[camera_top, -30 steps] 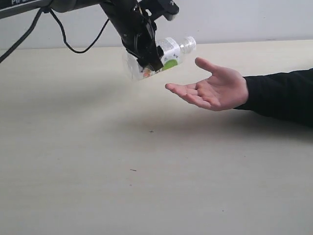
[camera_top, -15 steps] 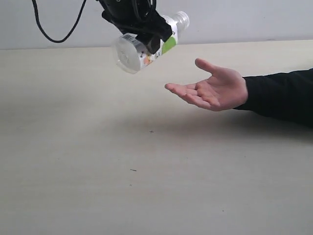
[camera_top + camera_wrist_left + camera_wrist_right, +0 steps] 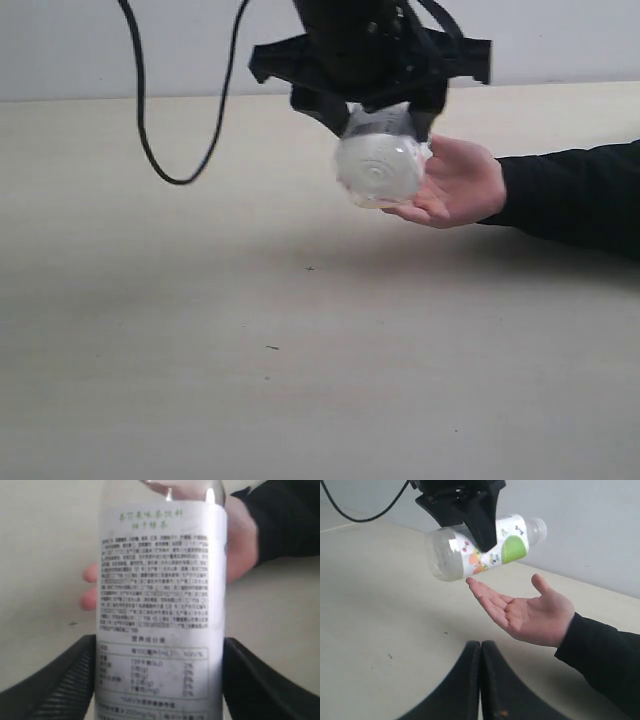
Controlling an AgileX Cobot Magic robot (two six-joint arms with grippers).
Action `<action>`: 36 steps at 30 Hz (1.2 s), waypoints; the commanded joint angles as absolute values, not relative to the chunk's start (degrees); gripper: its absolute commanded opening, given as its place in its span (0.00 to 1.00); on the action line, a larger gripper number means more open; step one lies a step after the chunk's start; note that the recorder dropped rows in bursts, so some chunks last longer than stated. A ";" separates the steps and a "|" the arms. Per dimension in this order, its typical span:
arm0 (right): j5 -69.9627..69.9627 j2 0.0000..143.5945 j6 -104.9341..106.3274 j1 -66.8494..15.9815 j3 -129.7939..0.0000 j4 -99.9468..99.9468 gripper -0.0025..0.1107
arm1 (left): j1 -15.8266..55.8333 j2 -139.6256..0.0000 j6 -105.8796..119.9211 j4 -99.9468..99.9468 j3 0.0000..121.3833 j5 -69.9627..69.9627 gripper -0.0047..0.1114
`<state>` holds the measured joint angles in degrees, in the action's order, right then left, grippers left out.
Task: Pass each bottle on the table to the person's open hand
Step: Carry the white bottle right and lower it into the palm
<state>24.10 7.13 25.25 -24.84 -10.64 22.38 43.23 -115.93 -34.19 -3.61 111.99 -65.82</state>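
1. The left gripper (image 3: pixel 383 118) is clamped across the labelled middle of the bottle (image 3: pixel 378 170), the clear one with the green-white label and white cap. The bottle lies on its side in the air, off the table (image 3: pixel 200 350), near the far edge.
2. The person's open hand (image 3: pixel 462 185) waits palm up beneath it. The right wrist view shows a gap between bottle and fingers, with the base end out past the fingertips (the exterior view cannot settle contact).
3. The right gripper (image 3: pixel 481 650) has its jaws pressed together and holds nothing.
4. Our judgement for the hand-over:
   - Shift the bottle over the palm rather than the fingertips, since a round body could roll off toward the table.
   - Lower slowly until its side rests in the palm.
   - Only then part the jaws.
   - Lift straight up so the fingers do not drag the label.
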 commanded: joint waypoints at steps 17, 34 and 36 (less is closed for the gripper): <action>23.85 7.33 25.28 -24.66 -10.45 22.34 0.02 | 59.32 -116.56 -99.03 -43.38 100.46 -52.52 0.04; 23.85 7.33 25.28 -24.66 -10.45 22.32 0.02 | 57.13 -123.57 -98.28 -40.64 100.46 -45.10 0.04; 23.85 7.33 25.28 -24.66 -10.45 22.32 0.02 | 57.13 -124.08 -98.86 -40.51 100.46 -46.09 0.04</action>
